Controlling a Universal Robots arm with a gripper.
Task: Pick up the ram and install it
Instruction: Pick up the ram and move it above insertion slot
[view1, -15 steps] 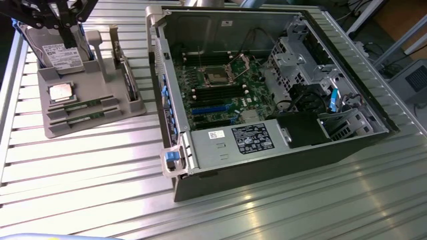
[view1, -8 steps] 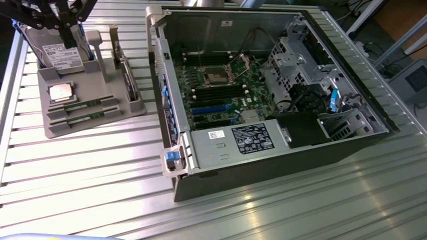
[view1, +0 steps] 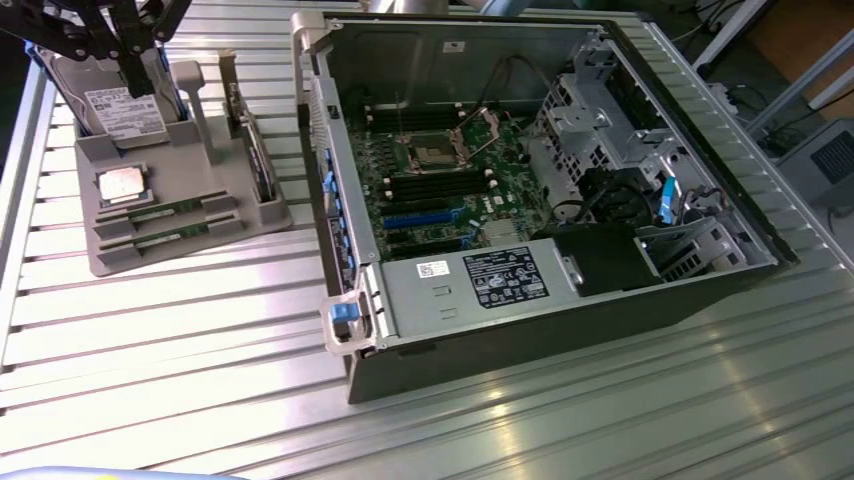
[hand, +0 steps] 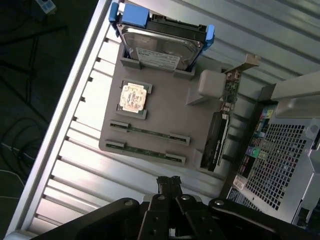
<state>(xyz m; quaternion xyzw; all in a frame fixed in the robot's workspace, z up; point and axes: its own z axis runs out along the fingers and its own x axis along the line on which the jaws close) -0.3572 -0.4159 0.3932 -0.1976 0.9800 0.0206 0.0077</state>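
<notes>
- Starting at the exterior view's left, your pincer (view1: 136, 85) hangs over the far end of a grey holder (view1: 247, 215). From that view it crosses in front of the hard drive (view1: 114, 108).
- In the wrist view the pincer (hand: 169, 183) has its two fingertips pressed together, closed on nothing. It is up in the air, clear of the holder (hand: 165, 100) and everything in it.
- The hard drive (hand: 160, 47) stands on edge in a slot at one end of the holder, with blue rails on its sides.
- Just beside it, a square silver CPU (view1: 120, 185) lies flat in its own recess (hand: 133, 96).
- The first ram stick (view1: 158, 211) sits edge-up in the slot next to the CPU, and the second ram stick (view1: 170, 235) in the slot beyond it. Both are parallel, seated in the holder and untouched. You can see them in the wrist view too, first (hand: 150, 132) and second (hand: 145, 150).
- An expansion card (view1: 254, 150) stands upright along the holder's side nearest the computer (hand: 218, 137).
- The holder rests on the slatted metal surface (view1: 200, 330).
- At the exterior view's right, the open computer case (view1: 400, 290) lies on its side, with the motherboard (view1: 447, 195) exposed.
</notes>
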